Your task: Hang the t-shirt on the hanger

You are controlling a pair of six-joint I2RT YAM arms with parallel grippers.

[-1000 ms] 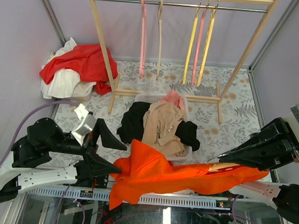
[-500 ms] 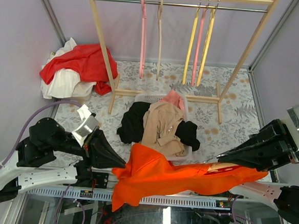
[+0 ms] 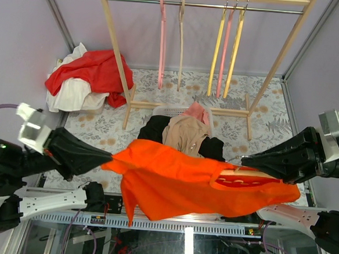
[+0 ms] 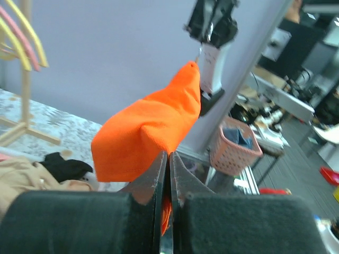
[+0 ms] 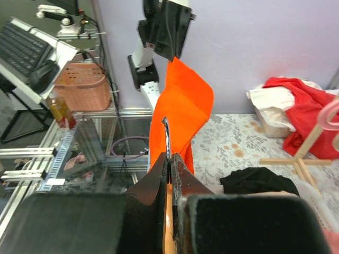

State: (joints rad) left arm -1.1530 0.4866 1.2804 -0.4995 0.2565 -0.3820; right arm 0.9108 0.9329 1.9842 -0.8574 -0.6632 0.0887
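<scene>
Garment held taut between two arms above the near edge of the table (image 3: 257, 124). The left gripper (image 3: 105, 157) grips one end of the t-shirt (image 3: 174, 182). In the left wrist view its jaws are closed to a hairline slit on a fold of orange cloth, which bunches up and away from the fingertips. The right gripper (image 3: 246, 162) meets the opposite end of the shirt, by the neck opening. In the right wrist view its jaws are pressed together on the hanger (image 5: 166, 138), whose silver hook rises from between the fingertips, with orange fabric hanging just behind it. From above, a pale peach strip shows inside the neck opening; how far the hanger reaches into the shirt cannot be told.

The shirt spans nearly the full gap between the two grippers. Its middle sags slightly and one flap hangs down over the front rail. Its far edge overlaps the near side of a white basket (image 3: 163, 110) holding a tan garment (image 3: 183, 136) and black clothes (image 3: 152, 130).

Further back stands a wooden rack (image 3: 119, 59) carrying pink hangers (image 3: 161, 39) and yellow hangers (image 3: 217, 49). At far left, well apart from the shirt, a red cloth (image 3: 95, 69) lies over white fabric.
</scene>
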